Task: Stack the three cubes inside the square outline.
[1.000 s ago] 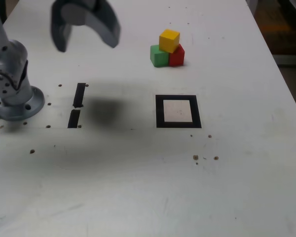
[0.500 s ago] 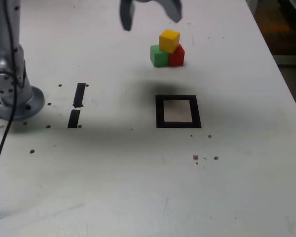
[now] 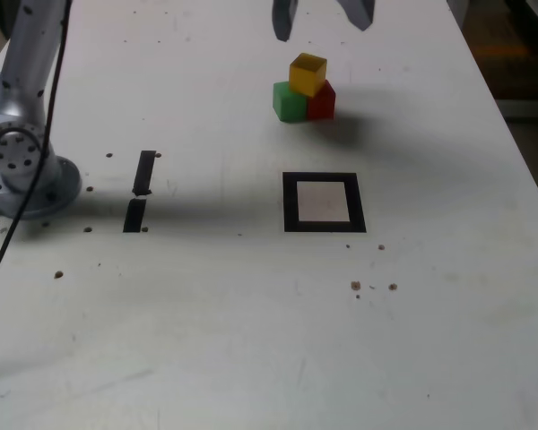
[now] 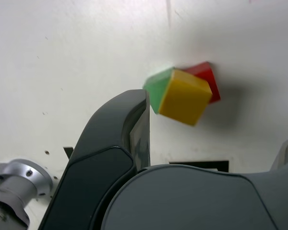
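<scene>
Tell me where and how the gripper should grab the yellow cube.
Best come from straight above and close the gripper on two opposite upright faces of the yellow cube. It sits raised on the green cube and red cube, so its sides look free, probably leaving room for the fingers.

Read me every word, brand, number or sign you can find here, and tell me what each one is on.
There are none that can be read. The yellow cube, green cube and red cube show plain faces, and the black square outline and two black tape strips carry no visible lettering.
</scene>
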